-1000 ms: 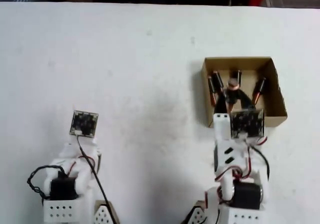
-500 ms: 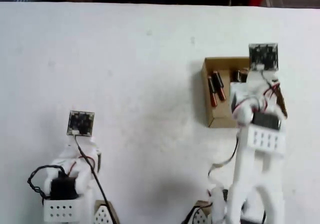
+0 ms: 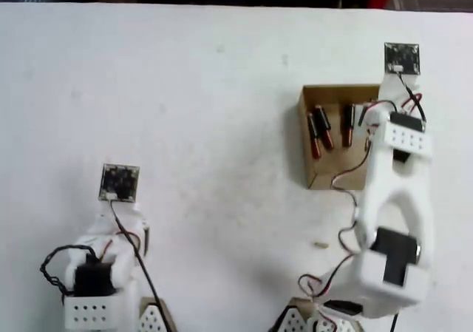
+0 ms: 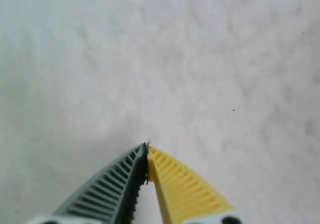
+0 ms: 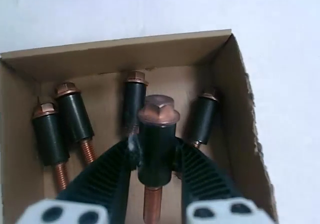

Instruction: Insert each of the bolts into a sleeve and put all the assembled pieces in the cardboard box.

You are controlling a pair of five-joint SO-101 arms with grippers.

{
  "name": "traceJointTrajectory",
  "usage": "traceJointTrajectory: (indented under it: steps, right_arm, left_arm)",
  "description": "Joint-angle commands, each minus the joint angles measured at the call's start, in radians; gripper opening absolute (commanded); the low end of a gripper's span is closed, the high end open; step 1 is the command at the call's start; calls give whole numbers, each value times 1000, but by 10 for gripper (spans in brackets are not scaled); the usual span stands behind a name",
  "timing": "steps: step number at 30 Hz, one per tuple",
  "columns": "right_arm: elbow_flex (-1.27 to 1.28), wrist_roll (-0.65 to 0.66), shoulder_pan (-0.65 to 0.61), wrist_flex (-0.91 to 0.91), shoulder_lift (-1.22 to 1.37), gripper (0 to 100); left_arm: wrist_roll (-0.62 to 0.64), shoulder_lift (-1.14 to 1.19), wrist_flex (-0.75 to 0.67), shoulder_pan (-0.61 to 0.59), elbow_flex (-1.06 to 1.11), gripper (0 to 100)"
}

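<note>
Right hand (image 5: 155, 148) clamps black-sleeved, hex-headed copper bolt (image 5: 157, 129).

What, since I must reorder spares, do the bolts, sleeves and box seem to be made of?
The bolt in the right gripper looks like copper-coloured metal, perhaps plated: glossy hex head. Its sleeve: matte black, probably plastic or rubber. The cardboard box: plain brown cardboard with rough cut edges.

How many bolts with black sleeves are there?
5. Four sleeved bolts lie side by side in the cardboard box; the fifth sleeved bolt is gripped by the right pincer over it. More may hide underneath.
</note>
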Motion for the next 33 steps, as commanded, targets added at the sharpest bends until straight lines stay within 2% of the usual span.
traceJointTrajectory:
  steps: [1, 11, 13, 18, 20, 28, 33]
  right_arm:
    - [-132, 14, 10, 2, 76, 18]
    - [-376, 14, 10, 2, 406, 19]
    - [-410, 14, 10, 4, 449, 53]
    - [-434, 14, 10, 4, 486, 214]
    - [-439, 14, 8, 2, 484, 231]
    - [-434, 6, 4, 4, 374, 190]
    - [-434, 6, 2, 82, 236, 61]
  left_arm:
    - [12, 1, 14, -7, 2, 23]
    - [12, 1, 14, -7, 2, 23]
    - [12, 1, 14, -7, 2, 23]
    - [12, 1, 14, -5, 2, 23]
    - [12, 1, 14, -5, 2, 23]
    - [12, 1, 14, -4, 2, 23]
    - [12, 1, 14, -2, 2, 23]
